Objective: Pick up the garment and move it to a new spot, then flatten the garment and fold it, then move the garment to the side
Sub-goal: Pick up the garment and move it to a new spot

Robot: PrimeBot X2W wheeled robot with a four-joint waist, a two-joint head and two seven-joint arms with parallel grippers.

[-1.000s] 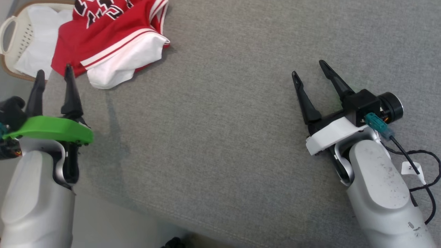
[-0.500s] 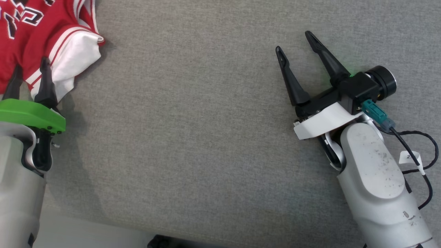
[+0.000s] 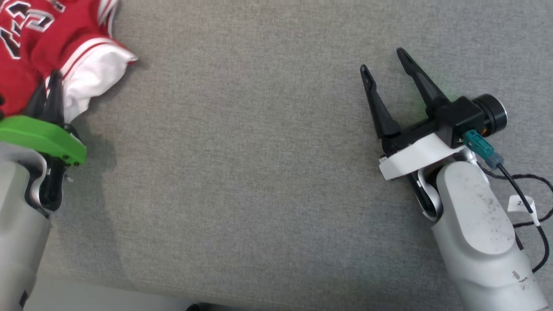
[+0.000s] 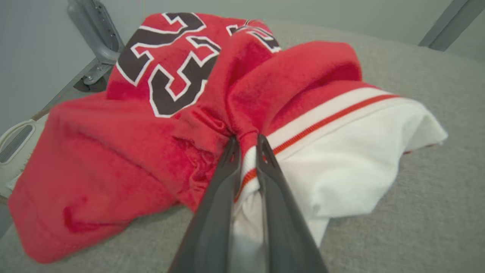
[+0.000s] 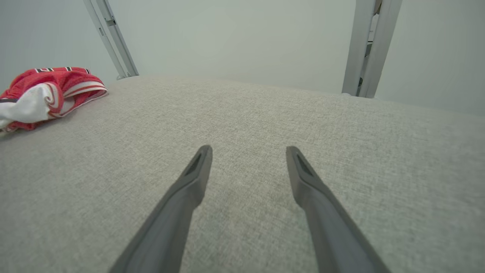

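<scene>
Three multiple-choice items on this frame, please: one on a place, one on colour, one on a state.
1. Where in the head view is the garment?
A) upper left
B) centre
C) lower right

2. What colours is the garment?
A) blue and yellow
B) red and white, with dark numerals
C) all black

3. How does the left tool stand?
A) wide open, clear of the cloth
B) shut on the garment
C) shut on nothing

Answers:
1 A: it lies bunched in that view's upper left corner.
2 B: the left wrist view shows red cloth, a white panel and dark numerals edged in white.
3 B: in the left wrist view its jaws are nearly together, pinching a fold where red meets white.
</scene>
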